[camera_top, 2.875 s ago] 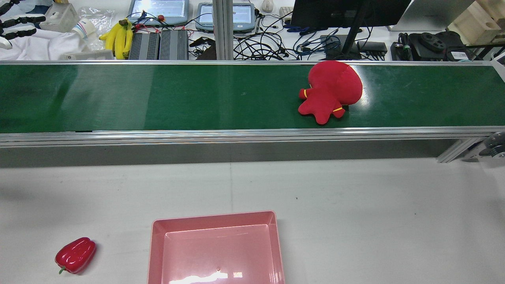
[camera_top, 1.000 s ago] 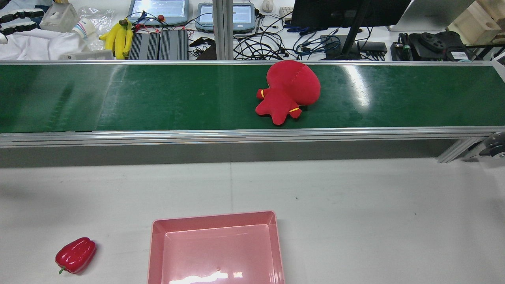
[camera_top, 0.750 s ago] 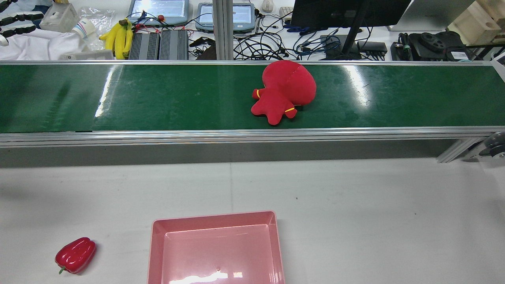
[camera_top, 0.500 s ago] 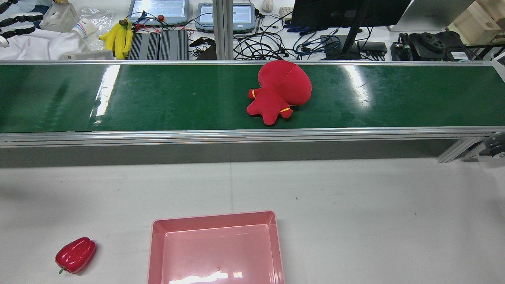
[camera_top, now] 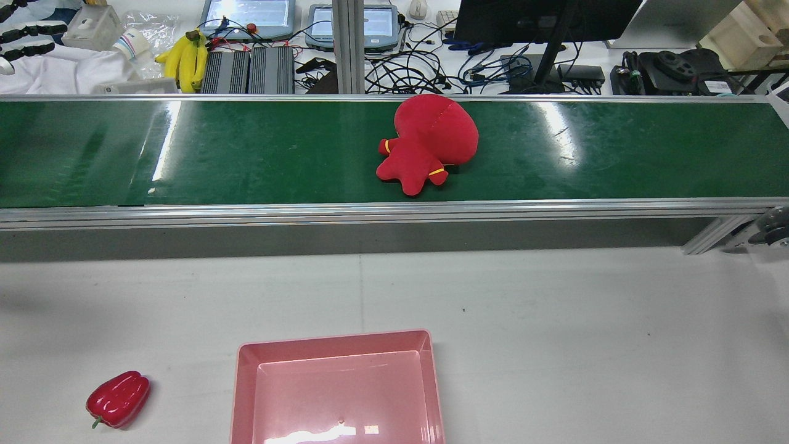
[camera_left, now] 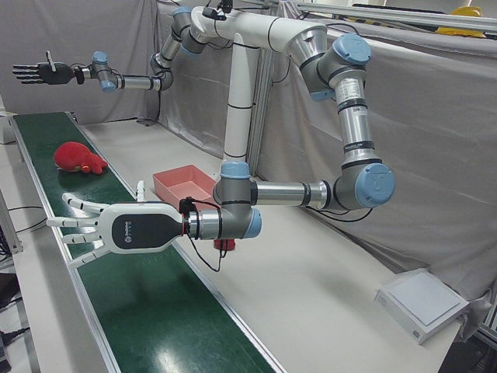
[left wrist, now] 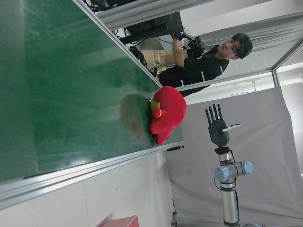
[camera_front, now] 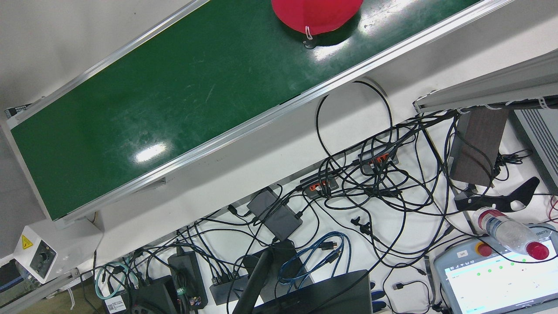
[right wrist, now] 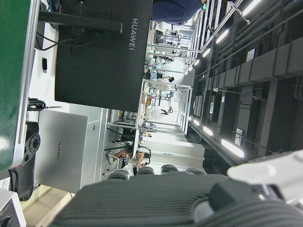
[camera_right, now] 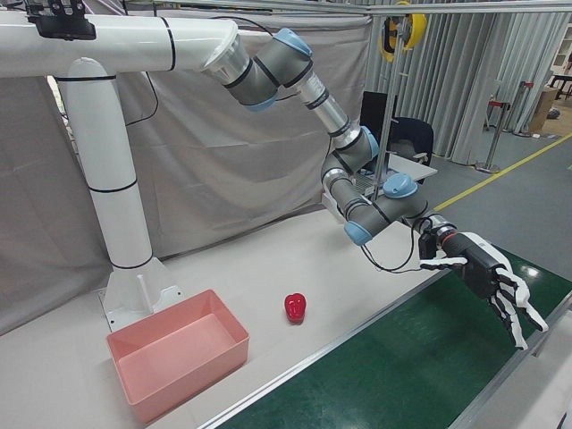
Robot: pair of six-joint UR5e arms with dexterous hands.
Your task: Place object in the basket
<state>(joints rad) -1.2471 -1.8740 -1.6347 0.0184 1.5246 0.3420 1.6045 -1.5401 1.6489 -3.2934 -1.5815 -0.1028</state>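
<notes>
The red plush toy (camera_top: 428, 143) is lying on its side on the green conveyor belt (camera_top: 246, 154), just right of centre in the rear view, well apart from the pink basket (camera_top: 336, 338) at the bottom centre, which is sitting on the white table with nothing in it. A red bell pepper (camera_top: 118, 399) is resting at the lower left of that view.

The rear view is catching only the dark fingertips of the left hand (camera_top: 28, 34) at its upper left corner. The left-front view is showing the whole hand (camera_left: 85, 229), fingers spread wide and holding nothing, hovering over the belt in the lower left. The right hand (camera_left: 39, 72) is reaching out at the upper left of that frame, beyond the toy, fingers splayed and holding nothing.

The front view is cutting the toy off at its top edge and is showing no arm. The left hand view is adding a person (left wrist: 199, 64) sitting behind the belt. The right hand view is showing a monitor (right wrist: 104, 52) and ceiling lights, not the toy.
</notes>
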